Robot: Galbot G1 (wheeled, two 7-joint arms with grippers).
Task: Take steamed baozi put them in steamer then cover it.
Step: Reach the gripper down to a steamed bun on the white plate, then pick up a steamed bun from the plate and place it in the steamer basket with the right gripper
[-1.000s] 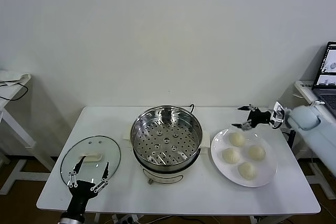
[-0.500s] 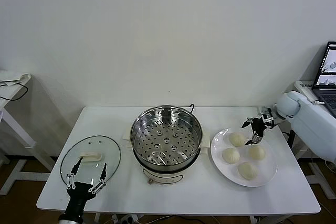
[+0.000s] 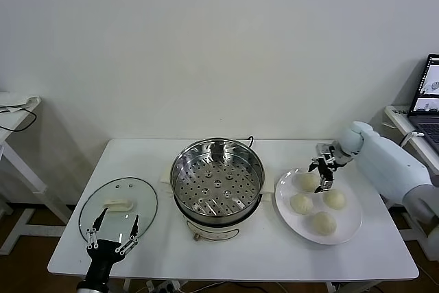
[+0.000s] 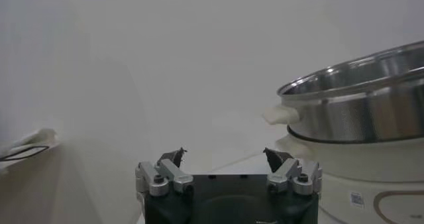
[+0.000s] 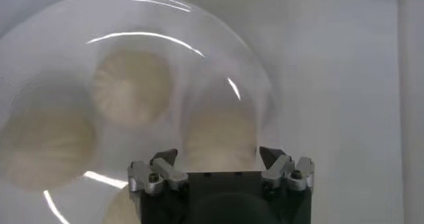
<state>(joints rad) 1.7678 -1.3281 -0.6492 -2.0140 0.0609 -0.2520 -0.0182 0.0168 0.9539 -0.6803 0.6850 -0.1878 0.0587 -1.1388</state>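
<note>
Only partly visible, the left gripper [image 3: 113, 232] sits at the table's near left edge, its arm cut off by the frame's bottom; its fingers are spread wide and hold nothing, tips hanging over the cover [image 3: 118, 208], which lies flat on the white table [image 3: 233, 252] left of the steamer [image 3: 217, 182]. In the left wrist view the steamer [image 4: 358, 112] is cut off at the side, and a small label on its cream base is too small to read. The steamer stands uncovered, perforated tray bare.

Right of it, the white plate [image 3: 350, 228] carries all four steamed baozi [image 3: 324, 222]. The right gripper [image 3: 323, 176] points down over the rear-left bun; its fingers straddle it, parted, but whether they touch the dough cannot be told from the head view. The right wrist view shows the fingertips [image 5: 165, 158] apart with a bun between them, above blurred buns [image 5: 131, 87]; the nearest bun is partly hidden behind the gripper body.

At the far right a laptop [image 3: 429, 97] is cropped by the frame edge, its screen content illegible. A second table corner [image 3: 15, 111] with a black cable shows at far left
</note>
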